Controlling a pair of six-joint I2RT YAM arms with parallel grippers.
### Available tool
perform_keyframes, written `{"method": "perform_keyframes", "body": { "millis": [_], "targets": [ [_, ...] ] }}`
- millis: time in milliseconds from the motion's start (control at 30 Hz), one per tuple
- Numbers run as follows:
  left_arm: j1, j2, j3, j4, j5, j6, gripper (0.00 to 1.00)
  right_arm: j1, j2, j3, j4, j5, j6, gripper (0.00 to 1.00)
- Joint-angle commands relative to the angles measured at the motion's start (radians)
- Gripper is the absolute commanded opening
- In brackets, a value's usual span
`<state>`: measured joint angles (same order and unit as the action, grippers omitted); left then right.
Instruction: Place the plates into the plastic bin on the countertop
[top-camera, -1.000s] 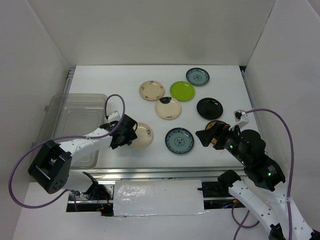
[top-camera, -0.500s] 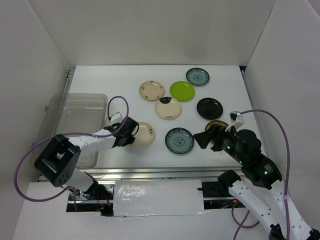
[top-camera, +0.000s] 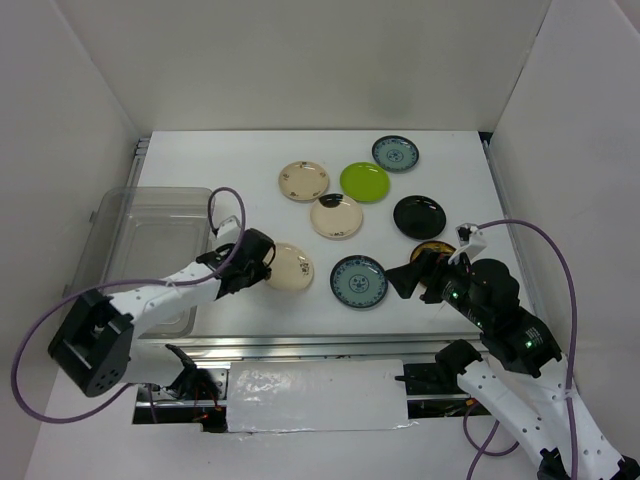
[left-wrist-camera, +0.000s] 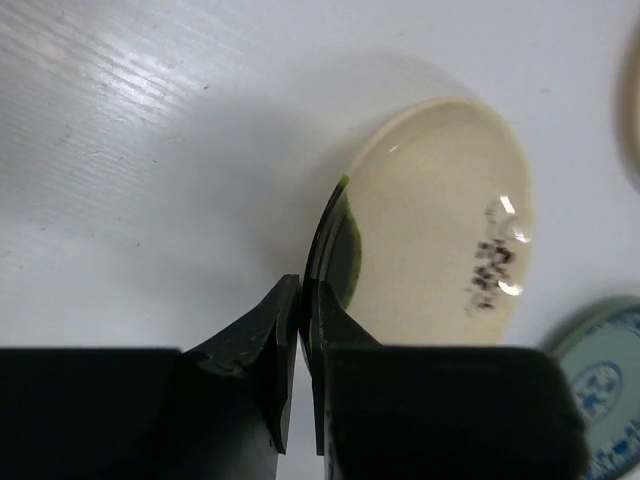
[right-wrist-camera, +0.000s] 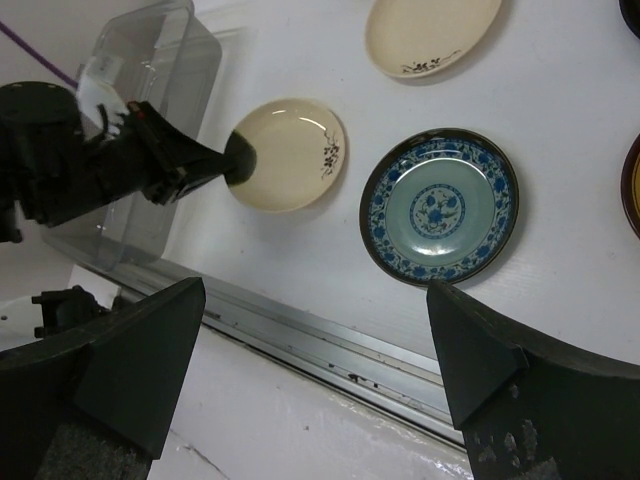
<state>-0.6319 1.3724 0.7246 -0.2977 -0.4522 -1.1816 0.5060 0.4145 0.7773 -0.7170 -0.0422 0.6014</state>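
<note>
While left jaws pinch near rim of cream plate (left-wrist-camera: 440, 220) at tabletop (top-camera: 220, 160) front, plastic bin (top-camera: 150, 195) lies directly left, beside left arm; right jaws spread wide, empty, above teal plate (right-wrist-camera: 440, 205), farther off.

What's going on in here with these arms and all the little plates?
One of two robot arms is moving a small plate from a white countertop into a clear plastic bin. The left hand is pinching the rim of a cream plate that lies just beside the bin. The right hand hangs wide open near a blue patterned plate, holding nothing. No plate appears to be in the bin yet.
</note>
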Motion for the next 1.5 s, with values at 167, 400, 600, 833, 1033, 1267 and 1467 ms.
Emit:
{"method": "perform_keyframes", "body": {
  "millis": [167,400,600,833,1033,1267,1467],
  "targets": [
    [0.047,-0.331,0.162,-0.155,-0.025,0.135,0.0,0.002,0.009,0.002,0.068,-0.008,0.003,1.0],
    [0.253,-0.443,0.375,-0.445,-0.098,0.086,0.0,0.003,0.013,0.01,0.077,-0.013,0.005,1.0],
    [0.605,-0.368,0.417,-0.532,-0.068,0.071,0.0,0.002,0.015,0.028,0.08,-0.021,0.005,1.0],
    [0.963,-0.285,0.262,-0.35,0.141,0.115,0.0,0.003,0.018,0.068,0.067,-0.028,-0.008,1.0],
    [0.999,-0.138,0.223,-0.236,0.211,0.137,0.0,0.002,0.015,0.063,0.082,-0.038,-0.012,1.0],
    [0.997,0.007,0.256,-0.196,0.268,0.155,0.18,0.002,0.041,0.06,0.102,-0.067,-0.011,1.0],
    [0.995,0.019,0.275,-0.225,0.248,0.181,0.72,0.003,0.029,0.057,0.103,-0.077,-0.008,1.0]
  ]
}}
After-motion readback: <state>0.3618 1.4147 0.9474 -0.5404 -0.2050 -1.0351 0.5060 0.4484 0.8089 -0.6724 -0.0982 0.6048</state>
